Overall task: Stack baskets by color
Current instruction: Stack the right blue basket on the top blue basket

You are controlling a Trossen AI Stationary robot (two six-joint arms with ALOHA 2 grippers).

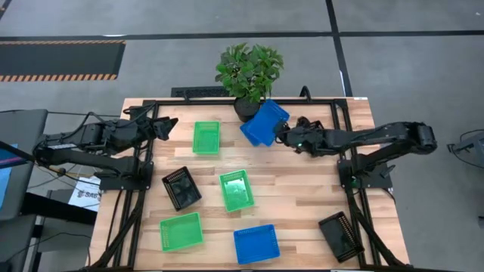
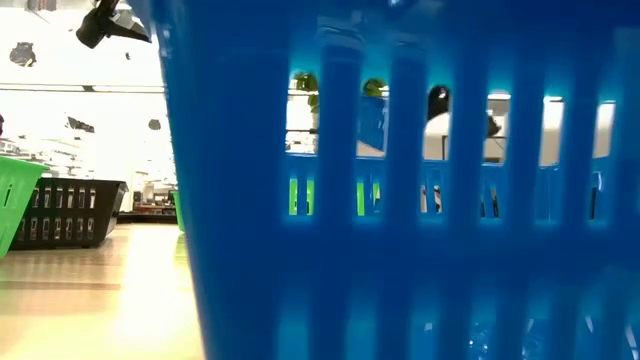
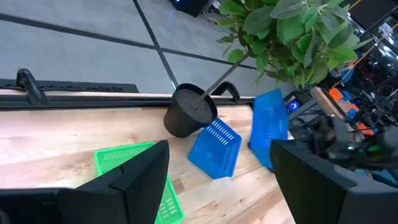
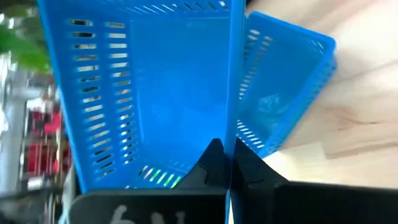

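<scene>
Our right gripper (image 4: 229,163) is pinched tight on the thin wall of a blue perforated plastic basket (image 1: 270,119), which we hold tilted above a second blue mesh basket (image 1: 253,133) at the far side of the wooden counter (image 1: 302,196); our right arm stretches leftward from the right. Just behind both baskets stands a leafy green plant in a dark pot (image 1: 249,72). Our left gripper (image 1: 168,125) waits with fingers spread and empty at the far left, near a bright green mesh basket (image 1: 206,137). Two more green baskets, two black ones and a third blue basket (image 1: 255,243) lie scattered nearer.
</scene>
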